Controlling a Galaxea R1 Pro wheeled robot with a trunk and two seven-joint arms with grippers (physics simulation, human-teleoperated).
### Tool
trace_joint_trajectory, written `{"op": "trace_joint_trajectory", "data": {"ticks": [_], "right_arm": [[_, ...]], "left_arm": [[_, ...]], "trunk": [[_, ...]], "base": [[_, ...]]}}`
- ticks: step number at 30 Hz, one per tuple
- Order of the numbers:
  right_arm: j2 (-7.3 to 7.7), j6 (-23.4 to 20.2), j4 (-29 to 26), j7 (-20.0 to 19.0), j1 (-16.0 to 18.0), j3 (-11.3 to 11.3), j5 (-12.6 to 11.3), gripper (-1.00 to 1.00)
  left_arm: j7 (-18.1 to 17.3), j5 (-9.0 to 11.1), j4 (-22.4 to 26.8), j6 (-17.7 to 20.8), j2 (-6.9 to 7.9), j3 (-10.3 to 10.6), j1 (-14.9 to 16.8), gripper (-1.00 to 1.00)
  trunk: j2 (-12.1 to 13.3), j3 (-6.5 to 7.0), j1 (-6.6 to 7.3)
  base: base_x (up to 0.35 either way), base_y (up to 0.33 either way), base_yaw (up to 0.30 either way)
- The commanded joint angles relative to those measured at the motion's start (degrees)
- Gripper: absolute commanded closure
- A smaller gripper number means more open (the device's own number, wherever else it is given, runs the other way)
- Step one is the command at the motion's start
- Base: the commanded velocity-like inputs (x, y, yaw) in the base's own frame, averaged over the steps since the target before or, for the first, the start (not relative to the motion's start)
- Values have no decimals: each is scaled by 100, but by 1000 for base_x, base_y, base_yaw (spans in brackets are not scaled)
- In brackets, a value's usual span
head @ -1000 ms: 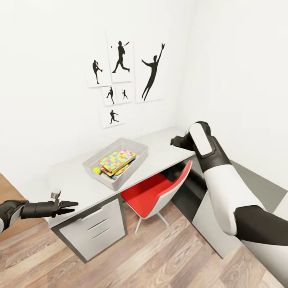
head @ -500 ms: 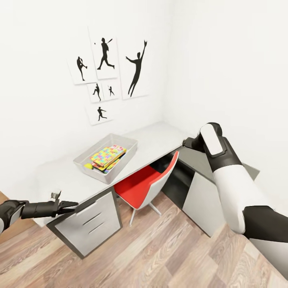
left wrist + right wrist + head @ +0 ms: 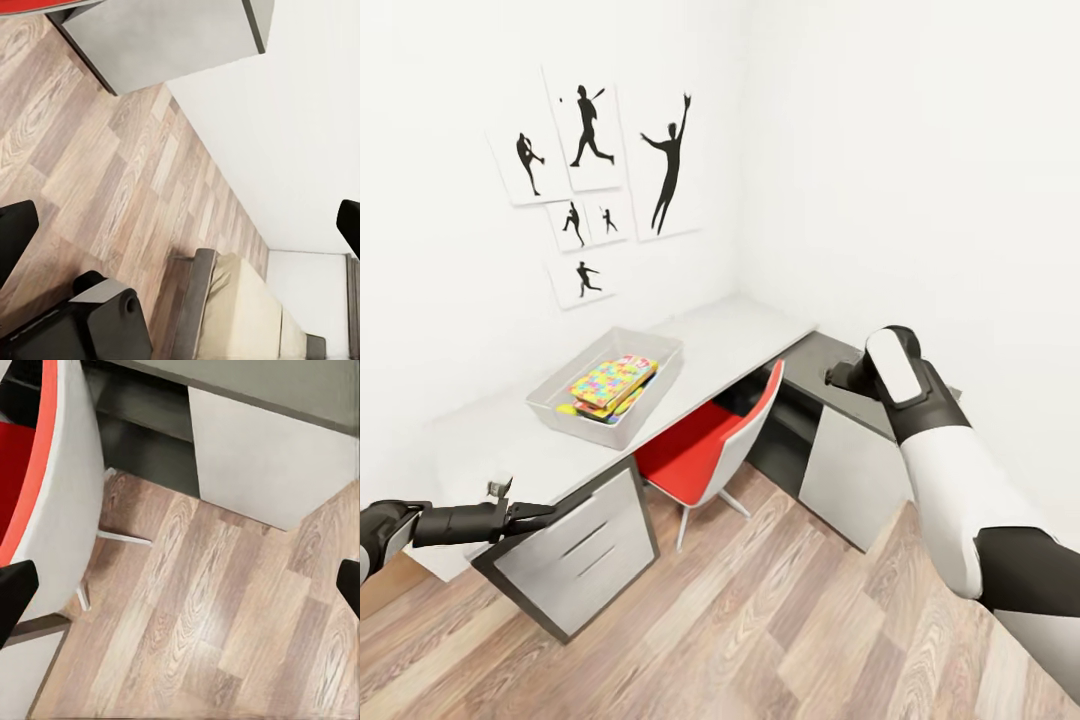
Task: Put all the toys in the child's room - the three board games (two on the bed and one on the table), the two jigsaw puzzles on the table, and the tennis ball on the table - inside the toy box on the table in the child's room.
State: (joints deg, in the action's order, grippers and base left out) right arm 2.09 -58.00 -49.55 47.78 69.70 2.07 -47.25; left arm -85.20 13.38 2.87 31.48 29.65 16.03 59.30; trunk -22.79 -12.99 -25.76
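L claw (image 3: 545, 515) sits lower left of the head view, fingers close together to a point in that view, but in the L wrist view the two dark fingertips (image 3: 15, 225) stand far apart at opposite edges w/ nothing between: released, empty. R claw is hidden behind the R forearm (image 3: 905, 375) at mid right of the head view; in the R wrist view its fingertips (image 3: 15, 589) also sit at opposite edges, wide apart, holding nothing.

Largest first: wood floor (image 3: 760, 620) fills the bottom half of the head view, white walls the top. Table (image 3: 730, 340) runs diagonally from lower left toward centre, w/ grey drawers (image 3: 585, 555) at its near end. Low cabinet (image 3: 840, 455) w/ dark top stands right of centre, meeting the table's far end in the corner. Red chair (image 3: 705, 455) is tucked under the table at centre. Bed (image 3: 240, 315) shows at the bottom of the L wrist view, beige mattress, dark frame.

Toy box (image 3: 660, 350) rests on the table, centre-left. Inside it a jigsaw (image 3: 605, 380) lies on top of a stack of flat boxes; can't tell which games. Ball (image 3: 566, 408), yellow-green, lies in the box's near corner beside the stack. Silhouette posters (image 3: 595, 180) hang upper left.
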Motion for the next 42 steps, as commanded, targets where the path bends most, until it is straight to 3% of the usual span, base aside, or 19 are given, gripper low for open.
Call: {"op": "trace_joint_trajectory", "data": {"ticks": [1,6,14,26,32,42], "right_arm": [[9,-12,14,57,-8,22,-57,-100],[24,-8,137,57,-218,24,-57,-100],[-19,131,183,24,-850,30,-38,-100],[-19,336,286,-21,-1232,30,-33,-100],[-43,620,287,-28,-1443,42,-39,-100],[-50,1361,284,-32,-2225,60,-22,-100]], "left_arm": [[-23,42,4,60,2,49,4,-100],[-23,42,3,64,5,49,3,-100],[-15,42,5,68,-2,49,3,-100],[-14,42,7,60,-3,49,3,-100],[-14,42,3,58,-3,49,3,-100],[-16,42,4,51,-5,49,4,-100]], "trunk": [[-12,-17,-3],[-12,-42,-3],[-12,-50,-3],[-12,-51,-3],[-12,-51,-3],[-12,-51,-3]], "base": [[-44,156,-228],[-18,66,-201],[-3,10,-42],[0,0,-1],[0,0,0],[0,0,0]]}}
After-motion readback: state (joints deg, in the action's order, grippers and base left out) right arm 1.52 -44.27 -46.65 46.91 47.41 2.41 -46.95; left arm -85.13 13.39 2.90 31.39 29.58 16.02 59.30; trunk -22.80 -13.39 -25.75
